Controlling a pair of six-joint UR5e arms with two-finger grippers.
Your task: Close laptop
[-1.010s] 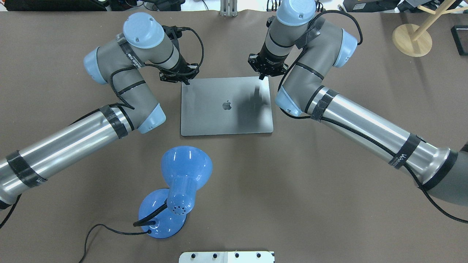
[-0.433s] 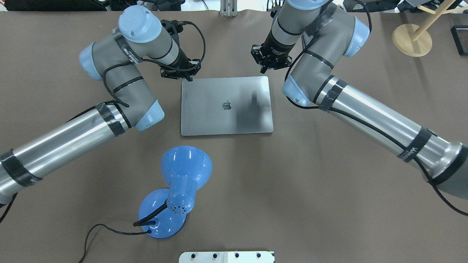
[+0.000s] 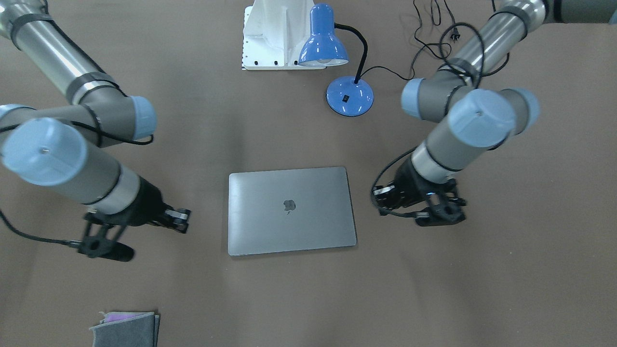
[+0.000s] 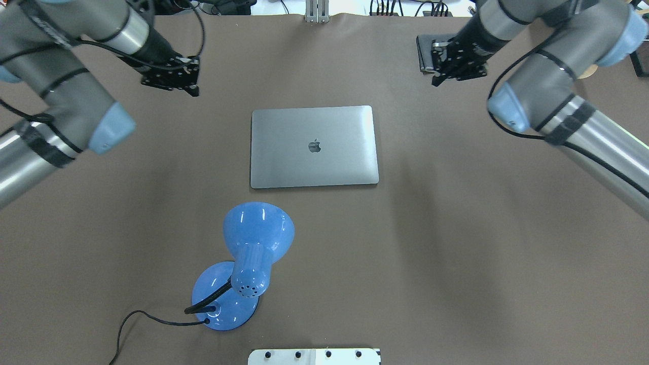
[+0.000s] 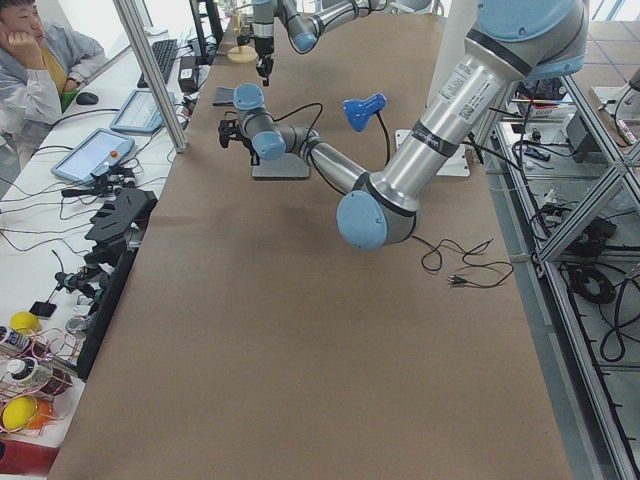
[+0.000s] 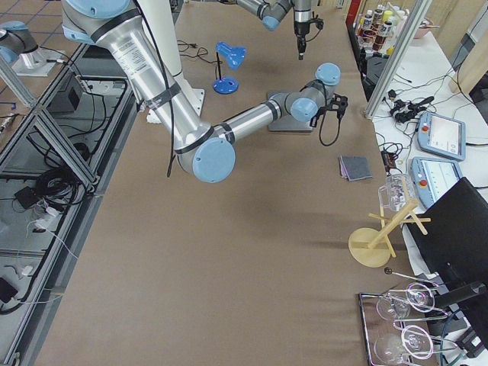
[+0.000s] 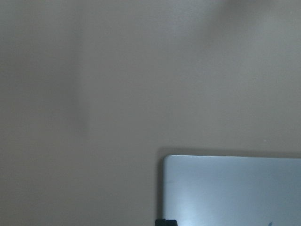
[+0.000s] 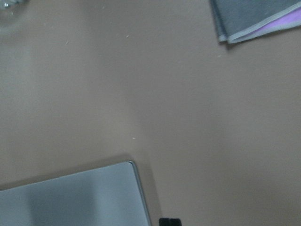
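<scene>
- The laptop (image 4: 314, 147) lies shut and flat at the middle of the bench (image 4: 456, 253), lid up and logo showing, with neither arm touching it
- In the overhead view the left pincer (image 4: 175, 77) hangs at 10 o'clock from the laptop and the right pincer (image 4: 453, 63) at 2 o'clock, both well apart from it
- That view does not show their fingers clearly. Each wrist camera shows a single dark tip at 6 o'clock of its picture with no gap, so both pincers read as together and empty
- The left wrist view catches one rounded lid corner (image 7: 235, 188) at 5 o'clock on bare bench
- The right wrist view has another corner (image 8: 75, 197) at 7 o'clock and a folded grey cloth (image 8: 254, 19) with a purple edge at 1 o'clock
- From overhead that cloth is mostly hidden behind the right pincer, but the front-facing view shows most of it (image 3: 126, 328)
- A blue desk lamp (image 4: 256, 243) stands at 7 o'clock from the laptop. Only the front-facing view shows the inside of its shade and the switch on its base (image 3: 349, 96)
- The left side view alone shows a seated operator (image 5: 35, 70)
</scene>
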